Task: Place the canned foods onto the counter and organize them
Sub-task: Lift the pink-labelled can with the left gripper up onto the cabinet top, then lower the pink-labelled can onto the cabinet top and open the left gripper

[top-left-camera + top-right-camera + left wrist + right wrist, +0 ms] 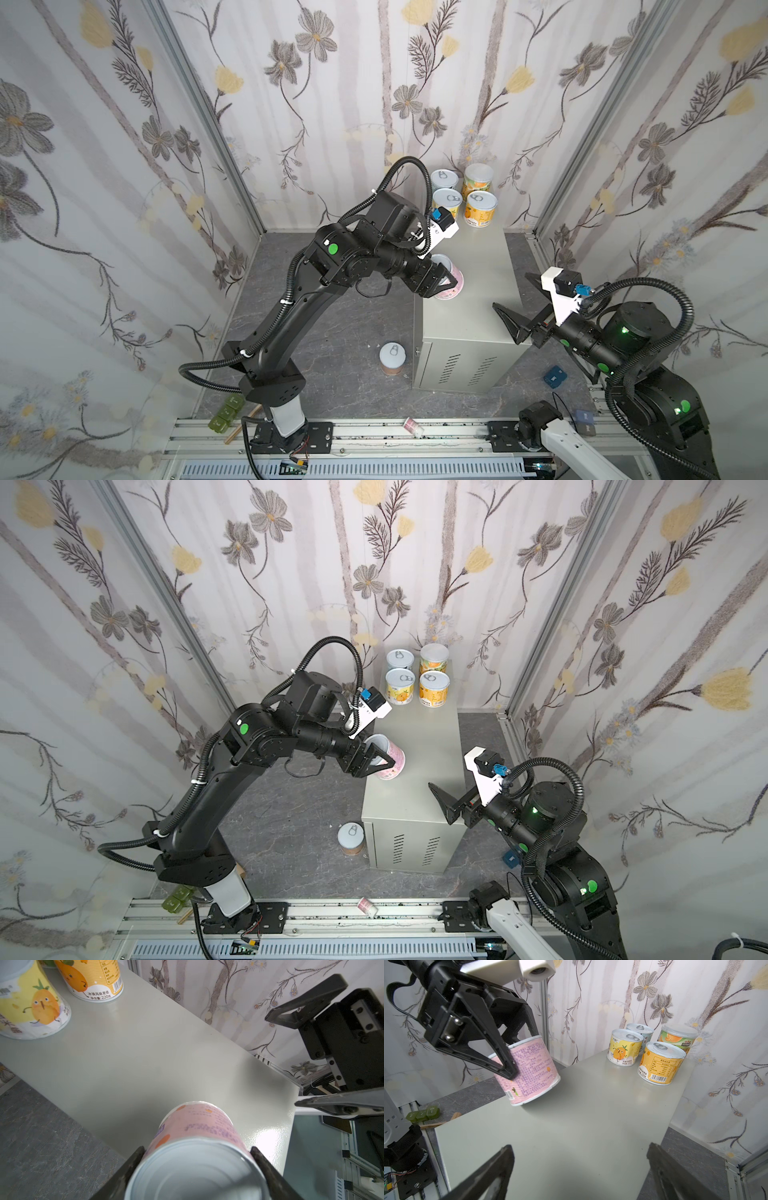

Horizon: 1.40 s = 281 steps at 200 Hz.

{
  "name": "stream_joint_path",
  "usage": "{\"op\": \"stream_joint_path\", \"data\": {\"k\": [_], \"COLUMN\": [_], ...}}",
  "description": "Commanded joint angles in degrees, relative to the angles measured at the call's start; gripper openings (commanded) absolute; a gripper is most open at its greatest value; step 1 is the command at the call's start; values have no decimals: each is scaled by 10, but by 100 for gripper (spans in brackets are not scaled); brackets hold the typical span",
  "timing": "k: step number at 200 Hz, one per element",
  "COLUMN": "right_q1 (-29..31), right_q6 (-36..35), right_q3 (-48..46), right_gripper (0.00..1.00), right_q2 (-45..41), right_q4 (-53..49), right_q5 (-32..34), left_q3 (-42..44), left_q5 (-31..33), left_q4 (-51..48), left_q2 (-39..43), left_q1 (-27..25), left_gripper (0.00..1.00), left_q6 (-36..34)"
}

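On the counter [478,299], at its 12 o'clock end, four cans [447,201] stand clustered two by two. A tilted can [452,281] hangs over its 9 o'clock edge. On the floor [332,332] off its 7 o'clock corner stands another can [392,357].

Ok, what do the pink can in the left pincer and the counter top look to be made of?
Pink can: likely thin metal, as its bare end is silvery with pressed rings. The wrap looks like a matte printed label; paper or film is unclear.
Counter: probably painted sheet metal, light grey and semi-gloss. It shows a soft glare patch and punched vent slots.
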<state>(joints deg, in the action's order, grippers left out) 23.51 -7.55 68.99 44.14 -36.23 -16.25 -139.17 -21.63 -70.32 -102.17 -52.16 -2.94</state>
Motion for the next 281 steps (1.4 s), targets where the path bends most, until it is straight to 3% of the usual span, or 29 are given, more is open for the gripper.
{"op": "stream_joint_path", "data": {"k": [1, 40, 94, 178, 206, 216, 249, 281], "right_q1": [0, 0, 0, 0, 0, 0, 5, 19], "right_q6": [-1, 2, 10, 19, 29, 33, 43, 54], "right_q3": [-3, -14, -31, -40, -49, -50, -52, -60], "right_gripper": [100, 100, 100, 100, 100, 100, 100, 100], "right_q2": [-3, -9, -21, -9, -1, 0, 3, 10], "right_q4": [-4, 5, 17, 39, 56, 62, 84, 106], "right_q5": [4, 5, 8, 1, -8, -11, -25, -17], "left_q3": [-53, -128, -131, -131, -128, -124, -63, 140], "left_q5": [14, 11, 2, -7, -1, 6, 32, 36], "left_q4": [-28, -61, -36, -6, 8, 12, 47, 178], "left_q2": [-34, -98, -117, -123, -114, -108, -57, 88], "left_q1": [-13, -24, -24, -24, -24, -23, -14, 13], "left_gripper": [53, 60, 77, 81, 99, 100, 100, 100], "left_q6": [-25, -33, -30, -28, -22, -22, -12, 12]}}
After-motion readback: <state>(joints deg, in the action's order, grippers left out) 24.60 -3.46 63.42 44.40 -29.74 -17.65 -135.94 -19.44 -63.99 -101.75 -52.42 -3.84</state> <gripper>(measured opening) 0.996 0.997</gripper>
